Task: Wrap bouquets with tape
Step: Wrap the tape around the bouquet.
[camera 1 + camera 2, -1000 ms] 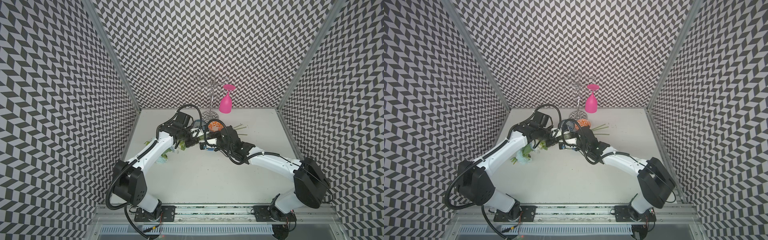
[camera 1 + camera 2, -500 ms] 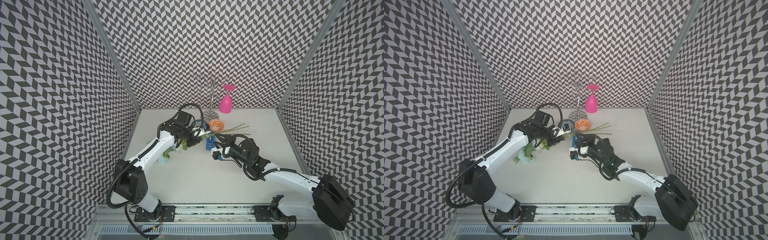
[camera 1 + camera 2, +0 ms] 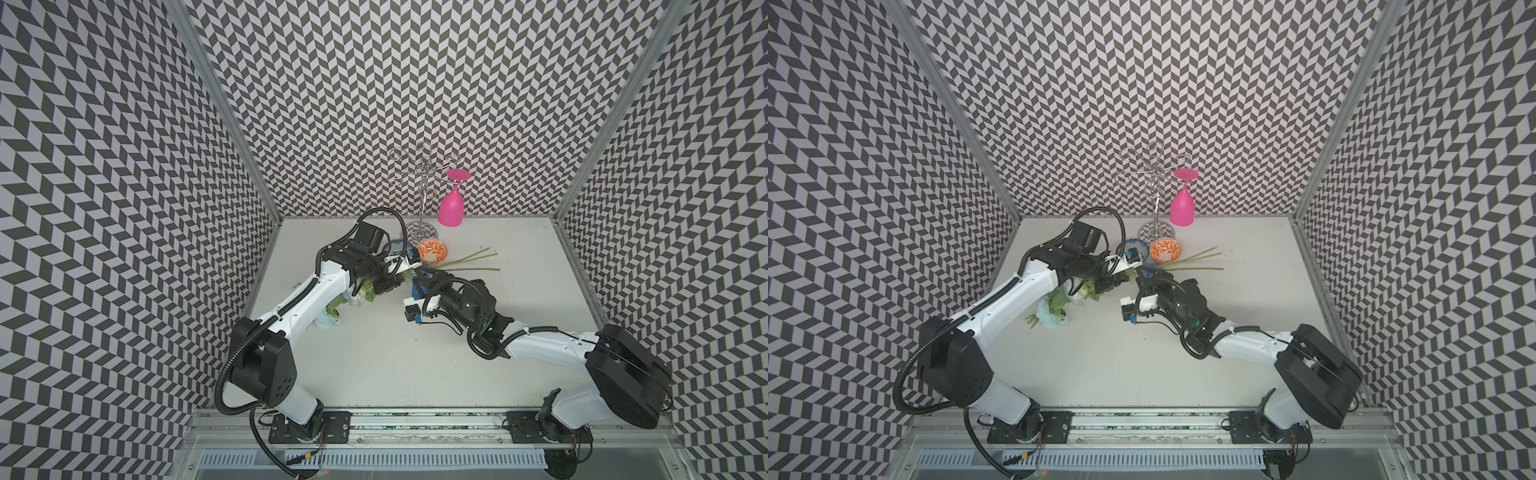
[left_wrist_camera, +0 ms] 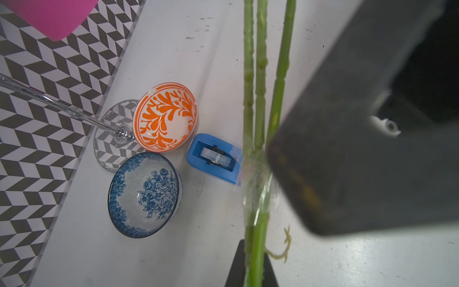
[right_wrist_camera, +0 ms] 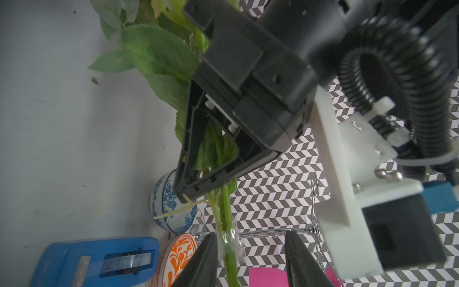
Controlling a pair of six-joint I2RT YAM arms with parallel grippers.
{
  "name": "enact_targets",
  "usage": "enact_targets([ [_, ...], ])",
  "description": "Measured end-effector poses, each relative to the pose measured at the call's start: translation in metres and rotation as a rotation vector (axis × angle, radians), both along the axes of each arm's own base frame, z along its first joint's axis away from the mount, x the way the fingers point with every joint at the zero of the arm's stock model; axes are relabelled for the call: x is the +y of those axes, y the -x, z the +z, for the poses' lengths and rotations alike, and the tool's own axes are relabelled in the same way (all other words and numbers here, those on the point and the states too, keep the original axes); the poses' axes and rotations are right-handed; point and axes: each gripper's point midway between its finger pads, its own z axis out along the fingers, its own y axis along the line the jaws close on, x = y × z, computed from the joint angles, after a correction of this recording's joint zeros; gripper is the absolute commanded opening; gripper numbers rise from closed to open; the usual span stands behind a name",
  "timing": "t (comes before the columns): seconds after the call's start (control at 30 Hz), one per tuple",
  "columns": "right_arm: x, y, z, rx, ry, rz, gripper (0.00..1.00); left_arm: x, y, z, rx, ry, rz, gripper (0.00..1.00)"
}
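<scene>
The bouquets are one bunch, with pale blooms (image 3: 328,322) (image 3: 1050,311) on the table under my left arm and thin green stems (image 3: 469,259) (image 3: 1196,259) pointing right. My left gripper (image 4: 252,251) (image 5: 196,193) (image 3: 388,286) is shut on the stems. Clear tape (image 5: 229,239) (image 4: 255,179) is bunched round them just past that grip. My right gripper (image 5: 250,258) (image 3: 424,275) is open and straddles the taped spot, with one of its fingers (image 5: 203,261) against it. The blue tape dispenser (image 4: 213,159) (image 5: 99,258) (image 3: 417,286) lies beside the stems.
An orange-patterned bowl (image 3: 432,250) (image 4: 165,116) and a blue-patterned bowl (image 3: 395,247) (image 4: 145,193) sit right behind the dispenser. A wire rack (image 3: 422,195) with a hanging pink glass (image 3: 451,208) stands at the back wall. Patterned walls enclose three sides.
My right arm drew back toward the front, then returned to the stems, where its jaws widened and then narrowed a little. My left arm has held the stems in place.
</scene>
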Motion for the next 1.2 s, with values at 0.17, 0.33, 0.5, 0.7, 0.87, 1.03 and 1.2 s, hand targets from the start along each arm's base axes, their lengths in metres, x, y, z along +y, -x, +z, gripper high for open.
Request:
enact_targets([
  [0.17,0.005,-0.015,-0.007,-0.006,0.042,-0.084,0.41,0.002,-0.001,0.0,0.001,0.0,0.008,0.0],
  [0.33,0.005,-0.027,-0.021,-0.001,0.088,-0.146,0.29,0.001,-0.003,0.003,-0.003,0.003,0.006,0.0],
  [0.5,0.003,-0.033,-0.019,-0.011,0.097,-0.185,0.05,0.0,-0.003,0.002,0.001,0.001,0.005,0.0],
  [0.7,0.002,-0.033,-0.022,-0.006,0.111,-0.196,0.0,0.0,-0.004,-0.001,0.008,-0.003,0.006,0.0],
  [0.87,0.004,-0.029,-0.027,0.048,0.089,-0.173,0.44,0.001,-0.002,-0.004,0.022,-0.011,0.003,0.0],
  [1.03,-0.002,-0.01,-0.016,0.177,0.018,-0.087,0.5,-0.001,-0.003,-0.012,0.039,-0.016,-0.003,0.0],
  [1.2,-0.03,0.01,0.007,0.33,-0.083,-0.032,0.53,-0.006,-0.009,-0.027,0.058,-0.023,-0.007,0.0],
])
